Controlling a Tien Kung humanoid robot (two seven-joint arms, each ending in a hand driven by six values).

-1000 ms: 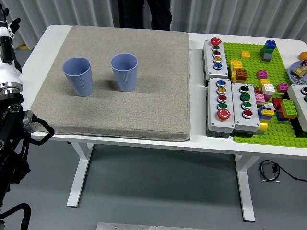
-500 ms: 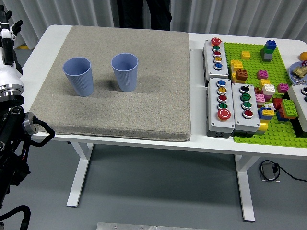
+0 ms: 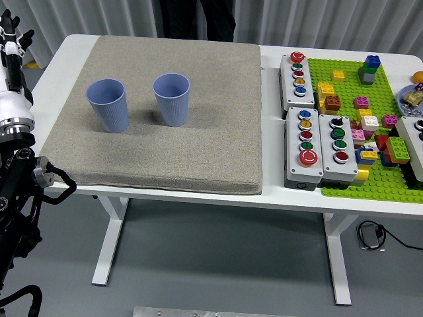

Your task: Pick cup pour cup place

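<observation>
My left arm [image 3: 16, 119] has barely lifted; fingers unreadable. Both blue cups [image 3: 108, 105] [image 3: 172, 99] stand upright, unmoved, on the mat [image 3: 198, 145].

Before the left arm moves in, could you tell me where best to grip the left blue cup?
Probably around the ribbed wall of the left blue cup, mid-height, coming from its left: it stands upright, open mouth up, apart from the second cup on the grey mat.
</observation>
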